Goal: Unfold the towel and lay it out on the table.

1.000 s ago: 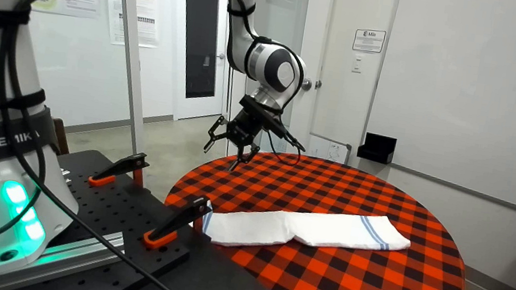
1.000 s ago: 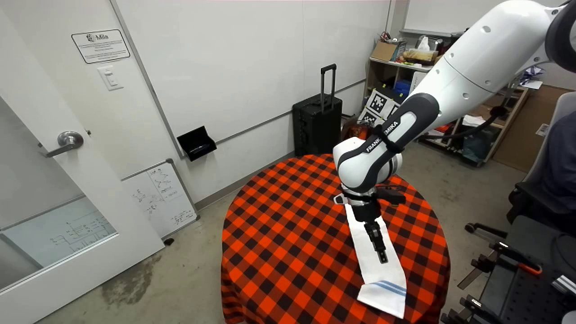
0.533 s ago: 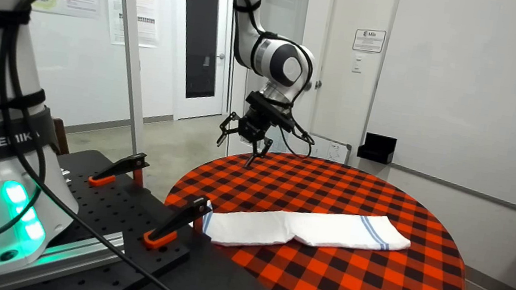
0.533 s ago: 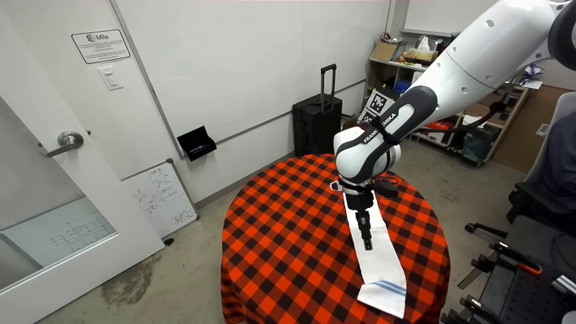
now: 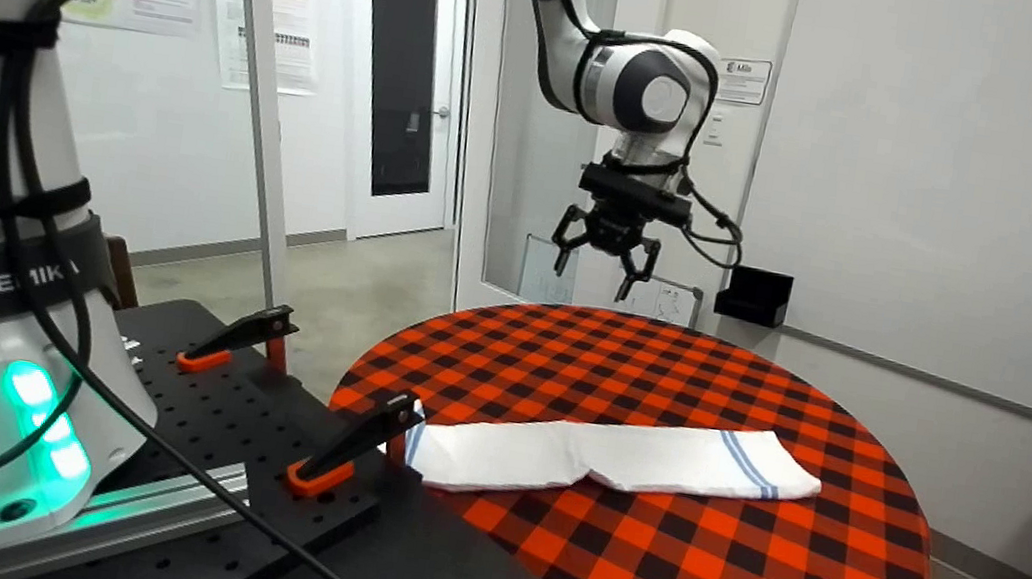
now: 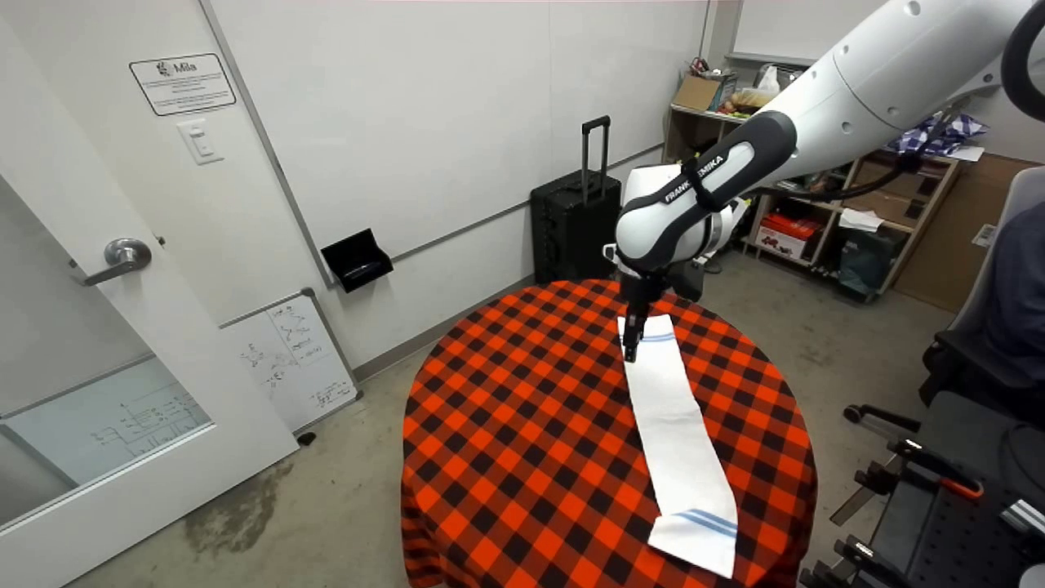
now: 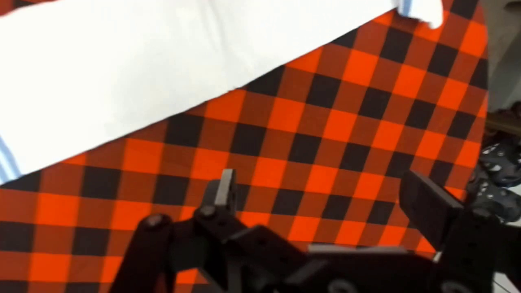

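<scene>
We have the end effector [image 5: 591, 282] hanging clear of the surface [image 6: 522, 425], near the middle of the frame in an exterior view, its two fingers [image 7: 225, 191] spread wide with nothing between them. The white towel [image 6: 679, 441] lies on that surface, over a red-and-black checked tablecloth [image 5: 698, 578], and in an exterior view it makes a narrow strip from right of centre down to the lower right, with blue stripes [image 6: 707, 521] near both ends and a corner jutting left at the lower end. We take it to be drawn out lengthwise but folded across its width; how many layers it has we cannot tell.

In the wrist view the towel crosses the upper left, its long axis slanting from the left edge toward the upper right, while the fingers reach in from the bottom over bare tablecloth. So we judge that the end effector hangs beside the nearer long edge rather than over the towel itself, and that the next reach should go down and toward the upper left of that view. The line between the fingers runs almost level there, closer to parallel with that long edge than square to it, so turning the end effector would probably help us pinch the top layer.
</scene>
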`<state>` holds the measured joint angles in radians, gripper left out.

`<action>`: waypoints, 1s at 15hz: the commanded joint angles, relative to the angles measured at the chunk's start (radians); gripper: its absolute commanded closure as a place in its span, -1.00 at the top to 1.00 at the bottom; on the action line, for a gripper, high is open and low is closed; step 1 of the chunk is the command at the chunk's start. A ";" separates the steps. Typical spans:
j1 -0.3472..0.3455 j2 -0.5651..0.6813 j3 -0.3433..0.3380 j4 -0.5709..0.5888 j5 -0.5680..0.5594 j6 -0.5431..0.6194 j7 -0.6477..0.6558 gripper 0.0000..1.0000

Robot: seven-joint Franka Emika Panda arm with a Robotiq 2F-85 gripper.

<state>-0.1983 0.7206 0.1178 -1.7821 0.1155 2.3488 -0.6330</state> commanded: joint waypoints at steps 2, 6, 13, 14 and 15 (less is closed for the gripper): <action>-0.007 -0.097 -0.089 -0.052 -0.086 -0.002 0.057 1.00; -0.061 -0.255 -0.121 -0.167 -0.032 -0.012 0.129 1.00; -0.096 -0.386 -0.176 -0.197 0.055 -0.066 0.217 1.00; -0.096 -0.416 -0.188 -0.210 0.062 -0.078 0.236 1.00; -0.095 -0.439 -0.196 -0.222 0.064 -0.085 0.247 1.00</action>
<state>-0.3120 0.2808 -0.0590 -2.0066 0.1734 2.2665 -0.3810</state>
